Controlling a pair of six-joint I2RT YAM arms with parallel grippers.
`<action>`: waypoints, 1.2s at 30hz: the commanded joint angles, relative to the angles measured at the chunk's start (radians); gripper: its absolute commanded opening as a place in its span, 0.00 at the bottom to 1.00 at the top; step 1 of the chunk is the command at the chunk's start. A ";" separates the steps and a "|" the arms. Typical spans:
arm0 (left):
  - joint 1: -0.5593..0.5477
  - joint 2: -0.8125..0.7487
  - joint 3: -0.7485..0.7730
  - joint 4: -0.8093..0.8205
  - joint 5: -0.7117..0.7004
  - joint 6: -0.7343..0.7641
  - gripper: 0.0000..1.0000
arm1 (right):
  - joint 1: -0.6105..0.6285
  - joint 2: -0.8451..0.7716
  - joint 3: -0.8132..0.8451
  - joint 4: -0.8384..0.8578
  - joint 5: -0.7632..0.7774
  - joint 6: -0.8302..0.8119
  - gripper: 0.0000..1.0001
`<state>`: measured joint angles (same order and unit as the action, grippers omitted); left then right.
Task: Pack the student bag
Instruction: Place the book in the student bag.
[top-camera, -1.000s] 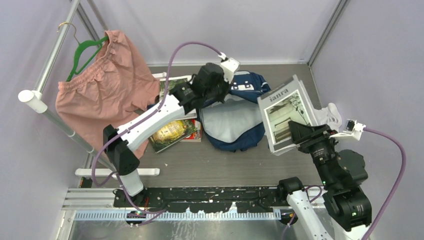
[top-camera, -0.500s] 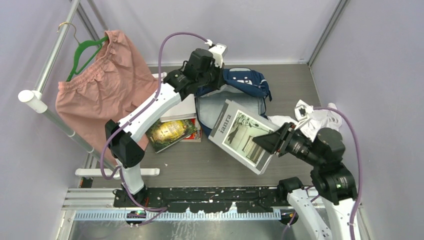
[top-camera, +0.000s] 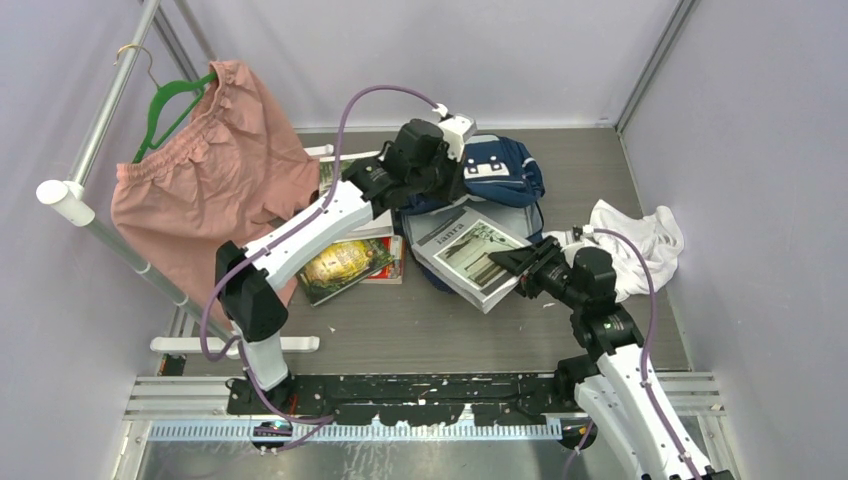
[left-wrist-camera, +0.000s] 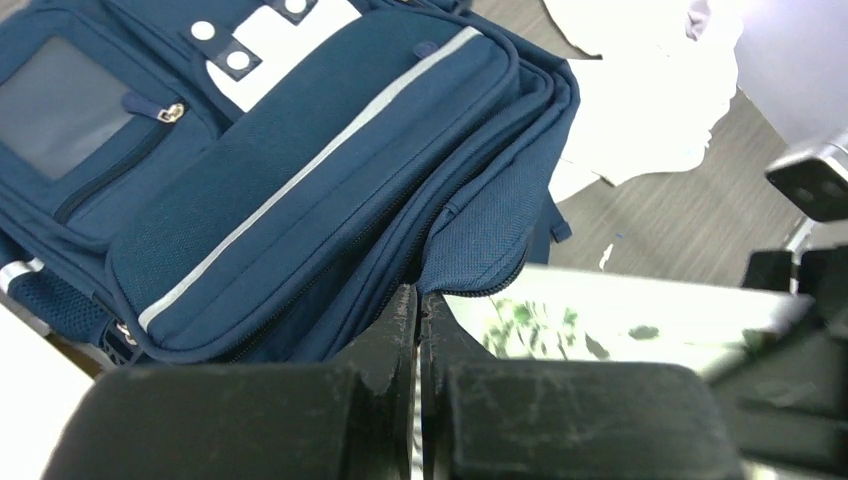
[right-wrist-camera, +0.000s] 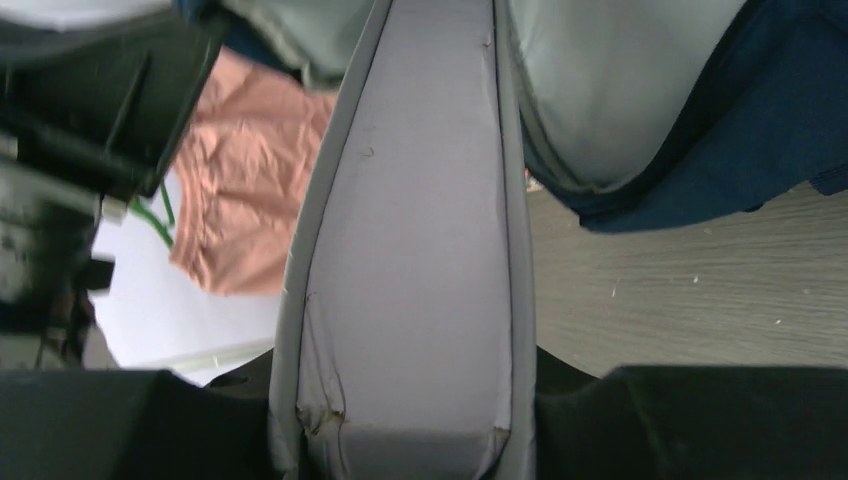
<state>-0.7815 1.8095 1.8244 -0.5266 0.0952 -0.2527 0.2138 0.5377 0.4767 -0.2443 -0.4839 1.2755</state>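
Left end effector (left-wrist-camera: 418, 305) clamped right down, nipping the navy rim of the student bag (left-wrist-camera: 300, 180), which lies just ahead of it. Right end effector (top-camera: 505, 263) stands part-open, gripping a grey book (top-camera: 465, 250) — far end over the bag's mouth — white cloth (top-camera: 640, 235) just behind it.

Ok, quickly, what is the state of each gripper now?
Left gripper: closed, pinching the edge of the student bag.
Right gripper: closed on the book, holding it.

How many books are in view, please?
4 clearly: a grey book in the right pincer at the student bag, a gold-covered book left of it, a red book under that one, a white book under the left arm; more may hide there.
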 joint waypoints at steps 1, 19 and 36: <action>-0.007 -0.107 0.002 0.138 0.036 0.026 0.00 | -0.001 -0.012 -0.007 0.155 0.208 0.137 0.07; -0.009 -0.185 -0.014 0.198 0.212 -0.072 0.00 | 0.124 0.561 -0.084 0.876 0.627 0.084 0.07; -0.005 -0.224 0.001 0.198 0.320 -0.115 0.00 | 0.255 1.222 0.190 1.089 0.872 0.162 0.07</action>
<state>-0.7834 1.6997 1.7706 -0.4831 0.3153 -0.3138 0.4694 1.6951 0.5995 0.8200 0.2806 1.4319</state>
